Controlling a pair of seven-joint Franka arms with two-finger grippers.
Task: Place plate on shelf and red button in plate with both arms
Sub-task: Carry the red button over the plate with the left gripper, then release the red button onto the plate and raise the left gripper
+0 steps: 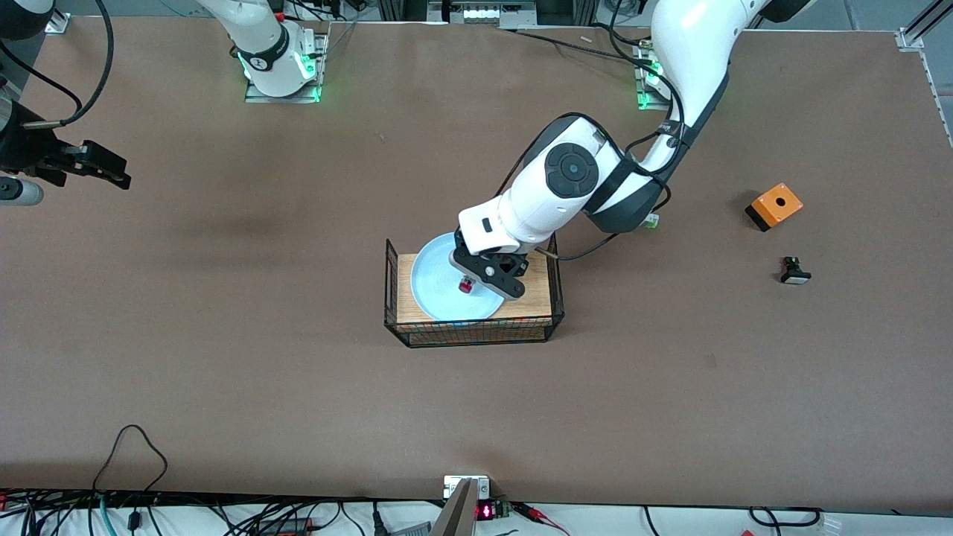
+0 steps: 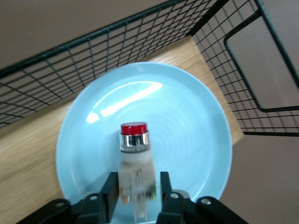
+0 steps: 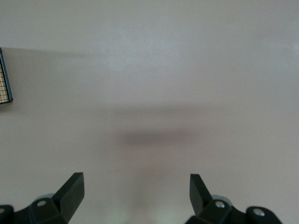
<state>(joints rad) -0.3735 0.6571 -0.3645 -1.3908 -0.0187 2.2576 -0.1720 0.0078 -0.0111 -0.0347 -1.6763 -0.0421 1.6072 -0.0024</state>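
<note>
The light-blue plate lies flat on the wooden floor of a black wire basket in the middle of the table. My left gripper hangs just over the plate. In the left wrist view the red button, with a white body and a red cap, sits between the fingers of this gripper over the plate. The fingers stand slightly apart from its body, and the body looks blurred. The red cap also shows in the front view. My right gripper waits, open and empty, above bare table at the right arm's end.
An orange box and a black-and-white button lie toward the left arm's end. A small green-tipped part peeks out beside the left arm's elbow. The basket's wire walls rise around the plate. A basket corner shows in the right wrist view.
</note>
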